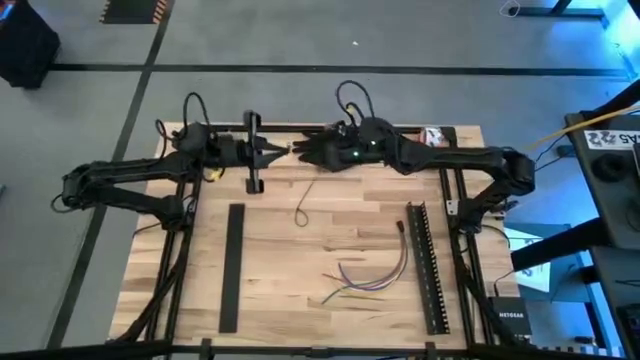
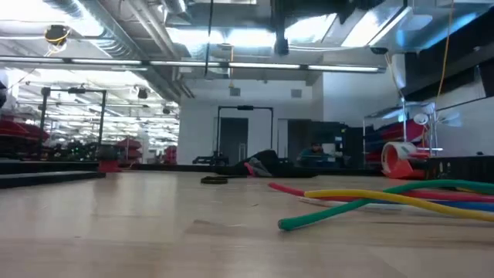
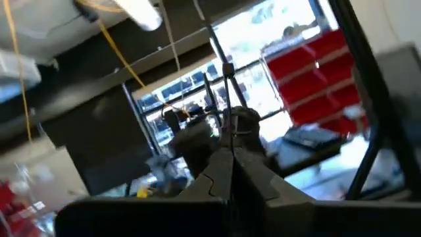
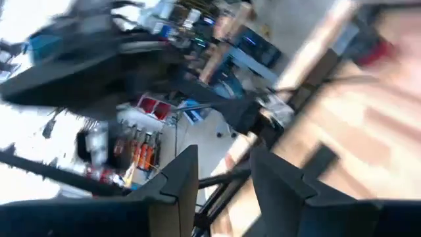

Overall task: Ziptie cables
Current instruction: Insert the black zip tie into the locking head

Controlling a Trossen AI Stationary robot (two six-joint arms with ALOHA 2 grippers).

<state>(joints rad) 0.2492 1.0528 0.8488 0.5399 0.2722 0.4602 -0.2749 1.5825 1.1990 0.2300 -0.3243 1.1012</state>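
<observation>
- Left pincer (image 1: 283, 151) clenched, right pincer (image 1: 303, 152) released, tips nearly meeting above surface's (image 1: 270, 260) far edge.
- Cables (image 1: 365, 277) loose near front-right.

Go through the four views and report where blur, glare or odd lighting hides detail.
High view: blue cast at its right edge, but the cables on the table read clearly. Low view: ceiling lights glare, near cables are soft. Left wrist view: bright windows wash out the background behind the left gripper. Right wrist view: heavy motion blur around the right gripper.
</observation>
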